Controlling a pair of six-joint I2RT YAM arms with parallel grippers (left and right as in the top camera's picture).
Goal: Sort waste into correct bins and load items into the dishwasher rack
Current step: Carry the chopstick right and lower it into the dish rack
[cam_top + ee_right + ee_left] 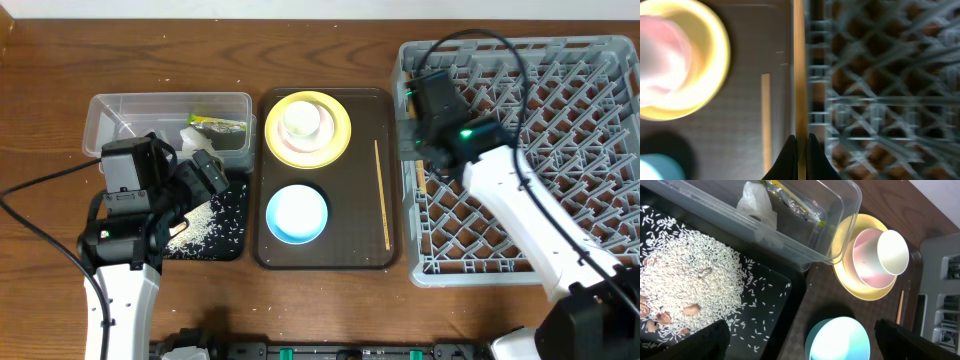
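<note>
White arm links [520,200], black joint housings [125,170], black cables [40,215], green LED [465,133].

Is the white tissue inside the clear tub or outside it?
Inside. The tissue lies within the clear tub, beside the wrapper.

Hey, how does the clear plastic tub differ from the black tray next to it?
The clear tub is see-through with tall walls; the black tray is opaque and shallow. The clear tub holds a crumpled tissue and a snack wrapper; the black tray holds loose rice. Both are rectangular and sit next to each other, left of the brown tray.
</note>
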